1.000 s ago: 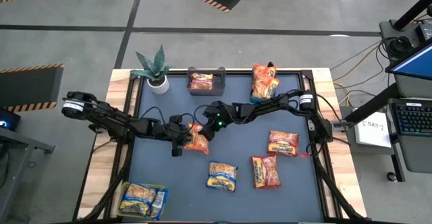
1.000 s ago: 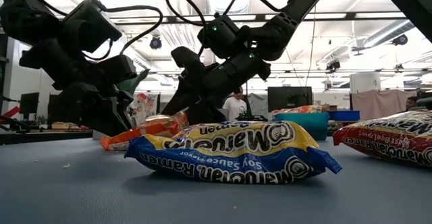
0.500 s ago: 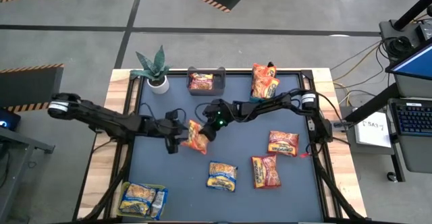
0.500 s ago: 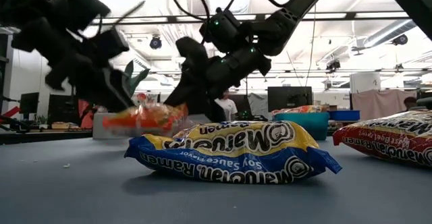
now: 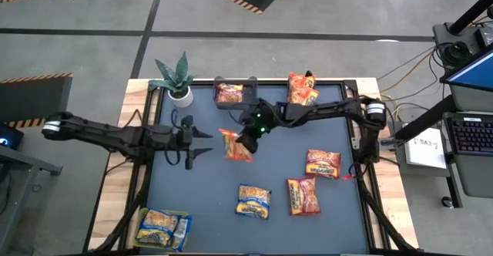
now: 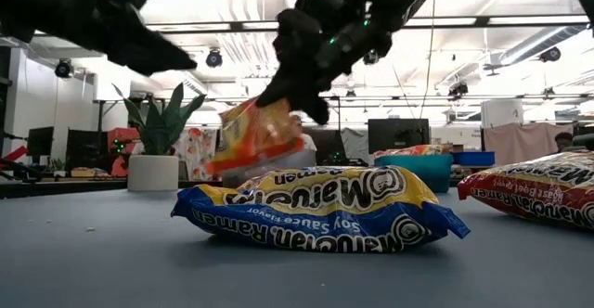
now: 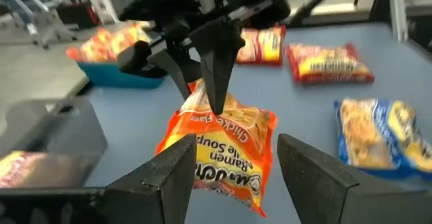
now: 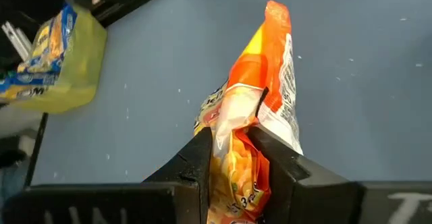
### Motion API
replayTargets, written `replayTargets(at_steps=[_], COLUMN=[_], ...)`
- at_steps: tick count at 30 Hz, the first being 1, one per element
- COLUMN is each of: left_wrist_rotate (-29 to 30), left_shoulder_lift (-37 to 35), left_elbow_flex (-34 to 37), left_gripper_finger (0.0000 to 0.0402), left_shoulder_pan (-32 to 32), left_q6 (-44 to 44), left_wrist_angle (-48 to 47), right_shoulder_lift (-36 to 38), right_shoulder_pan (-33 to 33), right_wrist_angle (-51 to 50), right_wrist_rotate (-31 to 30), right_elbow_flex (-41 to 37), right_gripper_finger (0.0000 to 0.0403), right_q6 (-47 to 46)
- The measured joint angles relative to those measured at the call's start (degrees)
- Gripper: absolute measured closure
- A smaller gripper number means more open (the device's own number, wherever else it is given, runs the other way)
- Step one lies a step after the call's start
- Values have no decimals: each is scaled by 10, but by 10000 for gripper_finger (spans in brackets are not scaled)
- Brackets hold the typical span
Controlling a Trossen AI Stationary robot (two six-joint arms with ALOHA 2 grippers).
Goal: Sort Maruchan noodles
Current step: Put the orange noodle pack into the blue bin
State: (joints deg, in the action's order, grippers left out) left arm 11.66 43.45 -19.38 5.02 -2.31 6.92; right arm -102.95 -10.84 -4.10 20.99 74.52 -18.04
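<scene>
High view: we see the right gripper (image 5: 248, 141) near the middle of the dark table (image 5: 200, 202), its fingers pinched tight on the top edge of an orange chicken-flavor ramen packet (image 5: 235, 146), which hangs clear of the surface. In the low view this packet (image 6: 255, 136) dangles above the blue-and-yellow soy sauce packet (image 6: 320, 208) lying in front. To its left, the left gripper (image 5: 202, 141) hovers with its fingers partly open and nothing between them, just apart from the packet. Two red-pink packets (image 5: 323, 163) lie at the right, and more yellow packets fill a bin (image 5: 162, 229) at the near left corner.
</scene>
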Motion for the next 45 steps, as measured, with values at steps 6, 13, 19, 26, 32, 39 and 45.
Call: replayTargets(at_steps=[6,13,19,26,32,39,45], left_wrist_rotate=[0,0,0,0,12,30,30], left_shoulder_lift=[-41,-48,-36,-21,-10,-1,9], left_elbow_flex=[0,0,0,0,0,0,0], left_gripper_finger=[210,210,210,210,210,210,210], left_shoulder_pan=[0,0,0,0,0,0,0], left_q6=[0,0,0,-2,-2,-2,-15], left_wrist_angle=[8,13,32,34,36,48,69], right_shoulder_lift=[83,183,244,298,318,304,302], right_shoulder_pan=[-31,-92,-160,-248,-322,-357,-357], right_wrist_angle=[-115,-238,-323,-349,-332,-288,-235], right_wrist_rotate=[-1,-38,-82,-121,-122,-122,-121], right_elbow_flex=[0,0,-9,-56,-124,-192,-214], right_gripper_finger=[325,325,325,326,325,323,318], right_q6=[82,167,226,253,282,322,322])
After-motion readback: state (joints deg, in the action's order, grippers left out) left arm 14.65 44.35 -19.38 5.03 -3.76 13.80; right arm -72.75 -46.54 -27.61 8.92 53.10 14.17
